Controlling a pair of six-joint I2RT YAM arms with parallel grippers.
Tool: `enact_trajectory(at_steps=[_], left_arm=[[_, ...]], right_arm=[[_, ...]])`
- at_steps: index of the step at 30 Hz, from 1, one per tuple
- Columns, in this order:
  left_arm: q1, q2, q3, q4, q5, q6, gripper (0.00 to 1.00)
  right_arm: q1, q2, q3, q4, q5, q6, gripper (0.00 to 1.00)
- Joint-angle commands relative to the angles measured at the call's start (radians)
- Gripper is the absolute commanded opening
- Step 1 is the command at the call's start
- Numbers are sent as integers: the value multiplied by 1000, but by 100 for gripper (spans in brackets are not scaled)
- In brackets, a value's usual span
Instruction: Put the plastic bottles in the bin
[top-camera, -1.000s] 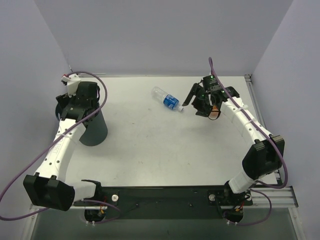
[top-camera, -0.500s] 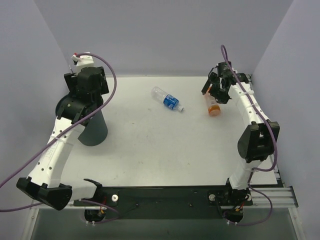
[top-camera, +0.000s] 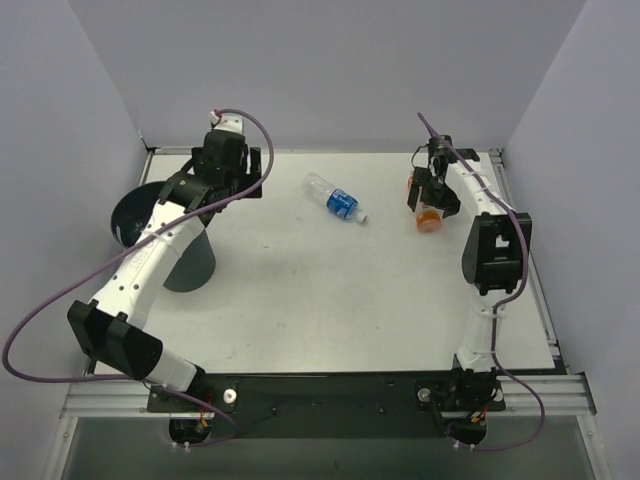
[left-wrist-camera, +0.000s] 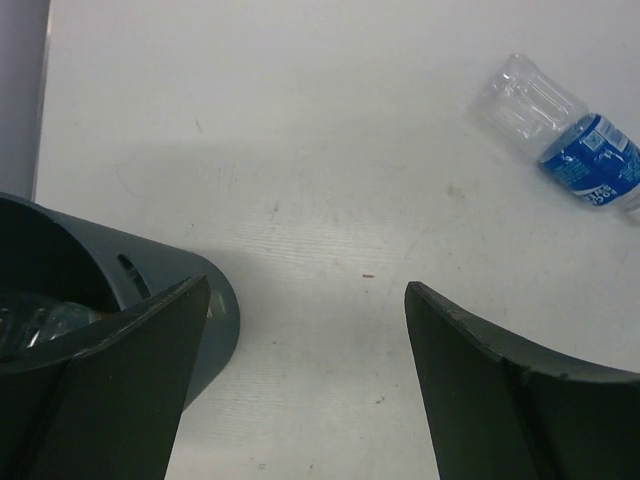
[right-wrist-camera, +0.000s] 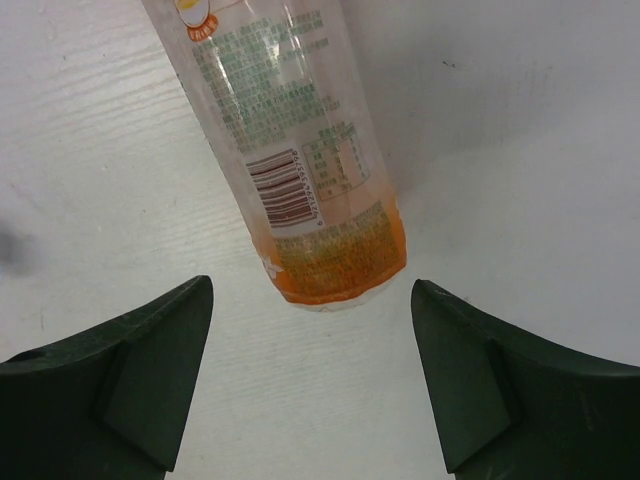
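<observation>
As far as I can see, one clear bottle (left-wrist-camera: 35, 318) sits in the bin (top-camera: 190, 262); two are left out on the table (top-camera: 300, 290). Blue-labelled bottle (top-camera: 336, 199) lies mid-table, far side. Orange bottle (right-wrist-camera: 290, 150) lies at the right, right gripper (right-wrist-camera: 312, 290) wide open over its base. Left gripper (left-wrist-camera: 305, 290) wide open, empty, beside the bin.

A clear blue-labelled bottle (top-camera: 336, 199) lies on its side at the far centre, its white cap pointing near and right. The orange-bottomed bottle (right-wrist-camera: 300, 150) lies on its side at the far right. The dark round bin (top-camera: 190, 265) stands upright at the left, with another clear bottle (left-wrist-camera: 30, 320) inside.
</observation>
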Motion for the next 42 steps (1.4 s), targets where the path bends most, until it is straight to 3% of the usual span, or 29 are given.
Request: enact_trajectory(at_steps=[1,13,17,20,23,24,27,28,37,42], left_arm=[[-5,12,12,-37,123,-20,90],[-5,11,-49,-56,226,-60,90],[-7,6,-69,-50,243,-69,90],[-8,3,-86,-43,255,-80,90],[-8,3,-98,-30,281,-95,90],[-8,5,-101,-28,298,-106,90],[-11,15,-110,-14,342,-135,90],[-13,18,-112,-7,355,-144,90],[-14,81,-74,82,585,-306,90],[-24,107,-78,165,695,-396,89]], right_arm=[[-8,43,68,-12,-32,-69,76],[-25,158,150,-11,-49,-60,74],[-28,169,154,-12,-49,-50,69],[-28,160,139,-11,-47,-41,55],[-27,139,111,-11,-47,-40,35],[-27,136,105,-11,-49,-38,21],[-21,93,59,-8,-83,-34,3],[-11,52,42,-2,-87,-40,0],[117,-323,-231,57,-244,6,0],[157,-495,-367,159,-505,142,0]])
